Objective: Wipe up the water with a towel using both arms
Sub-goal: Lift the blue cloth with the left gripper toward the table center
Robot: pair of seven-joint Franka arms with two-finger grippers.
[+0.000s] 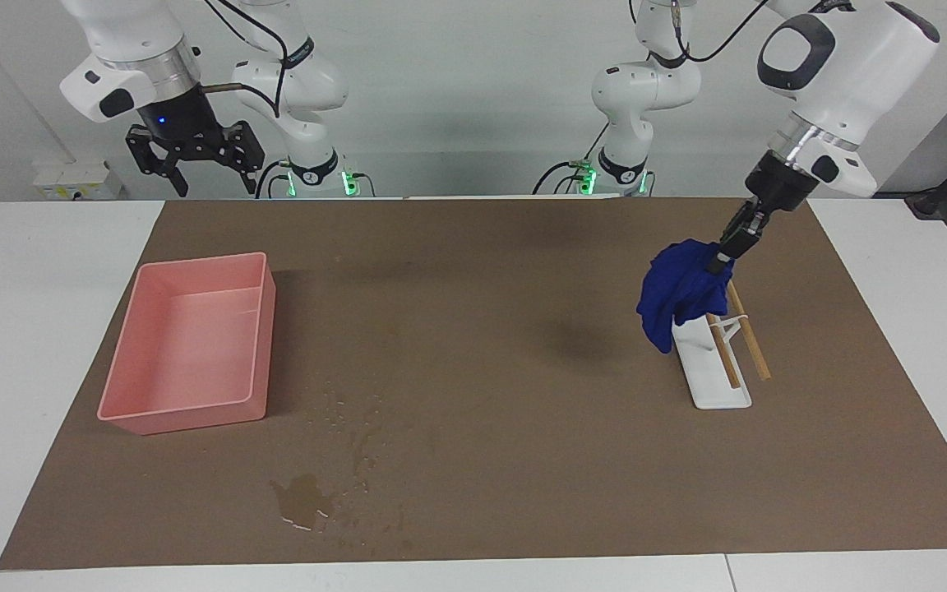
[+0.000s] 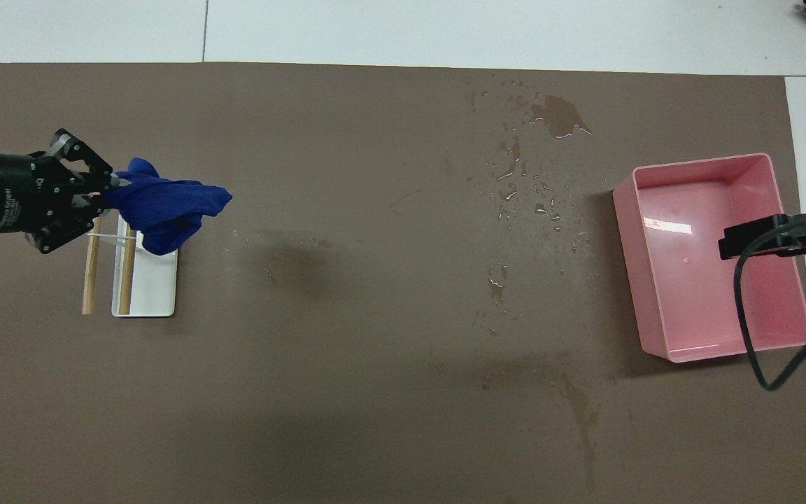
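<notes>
You have one bunched navy-blue cloth towel (image 1: 677,292), one white rack with two wooden sticks (image 1: 720,362), one empty pink plastic tub (image 1: 186,341) and one glossy water puddle with scattered droplets (image 1: 302,499) on the brown mat (image 1: 506,460). Your left gripper (image 1: 718,261) pinches the towel, hanging over the rack at the left arm's end. Your right gripper (image 1: 194,152) waits raised with fingers spread, over the table edge near the tub.

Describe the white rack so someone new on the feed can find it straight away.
Start from the brown mat covering the table and go to the left arm's end, where the left gripper holds the blue towel up. The white rack lies on the mat just below that towel. It is a flat white base carrying two wooden sticks, unlike the deep pink bin at the right arm's end.
</notes>
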